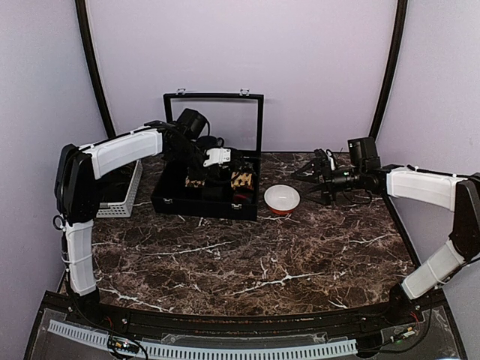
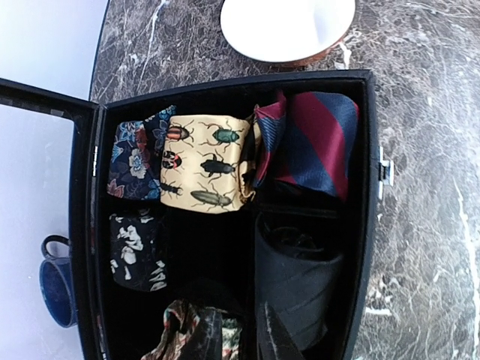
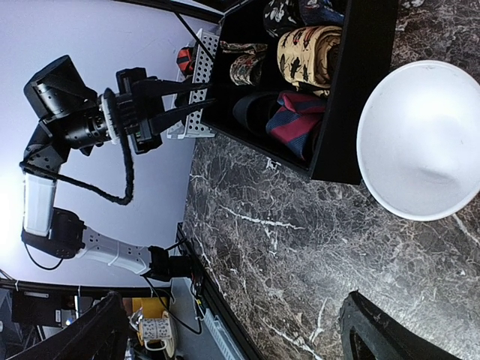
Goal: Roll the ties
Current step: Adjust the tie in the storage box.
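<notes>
L gripper (image 3: 214,91), gap can't tell, over black tie (image 2: 300,277) at 5 o'clock in case (image 2: 364,187): I'd pinch 1 outer fold, lift slow; R gripper (image 3: 236,330) wide, idle.

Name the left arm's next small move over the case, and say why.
Probably lift the left gripper straight up, clear of the case. Rolled ties sit in the case, its fingertips sit at about rim height, above the patterned tie and the black tie, and no loose tie shows on the marble. Whether it grips anything is unclear.

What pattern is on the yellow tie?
Assorted beetles; the yellow tie shows best in the left wrist view.
</notes>
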`<state>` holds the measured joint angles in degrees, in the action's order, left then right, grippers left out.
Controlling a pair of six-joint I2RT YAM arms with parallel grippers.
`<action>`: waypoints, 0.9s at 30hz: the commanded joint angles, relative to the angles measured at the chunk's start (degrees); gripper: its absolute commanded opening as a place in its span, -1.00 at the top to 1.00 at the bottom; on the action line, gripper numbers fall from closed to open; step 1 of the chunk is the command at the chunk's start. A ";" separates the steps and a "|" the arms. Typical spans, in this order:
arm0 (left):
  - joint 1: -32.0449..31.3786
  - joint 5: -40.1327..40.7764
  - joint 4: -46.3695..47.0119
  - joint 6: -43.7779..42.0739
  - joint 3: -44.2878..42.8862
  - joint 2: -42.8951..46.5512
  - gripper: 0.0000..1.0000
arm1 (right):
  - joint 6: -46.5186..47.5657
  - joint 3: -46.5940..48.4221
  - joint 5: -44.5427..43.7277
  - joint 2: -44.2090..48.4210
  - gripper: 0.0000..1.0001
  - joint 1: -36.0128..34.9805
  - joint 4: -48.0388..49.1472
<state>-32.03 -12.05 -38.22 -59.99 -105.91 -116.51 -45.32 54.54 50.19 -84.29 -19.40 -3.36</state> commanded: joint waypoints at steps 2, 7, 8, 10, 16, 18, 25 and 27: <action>0.14 0.12 6.43 4.75 2.33 -3.15 0.63 | -1.17 -1.40 0.10 2.35 -0.96 0.41 3.34; 0.13 0.30 6.24 4.85 2.16 -6.10 0.64 | -1.22 -1.41 0.00 2.47 -0.96 0.41 3.24; 0.17 0.02 5.90 4.80 2.17 -6.48 0.64 | -1.14 -1.36 -0.01 2.53 -0.96 0.41 3.07; 0.17 -0.07 5.61 4.92 2.57 -7.15 0.64 | -1.01 -1.24 -0.16 2.63 -0.96 0.41 2.97; -0.18 1.62 5.31 5.31 2.54 -8.39 0.62 | -0.87 -1.21 -0.27 2.97 -0.96 0.41 2.69; -0.54 3.01 5.63 5.58 2.36 -8.51 0.61 | -0.75 -1.04 -0.44 3.27 -0.96 0.50 2.37; -0.64 4.86 8.02 19.27 -3.37 -3.70 0.04 | 3.30 3.11 -3.46 5.02 -0.96 0.67 -3.98; -0.85 5.11 8.14 21.49 -3.62 -0.49 -0.22 | 6.10 5.67 -4.66 5.54 -0.96 0.87 -7.53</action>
<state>-32.45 -7.88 -31.16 -46.46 -107.07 -124.62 -44.36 55.09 48.27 -80.97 -19.29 -5.80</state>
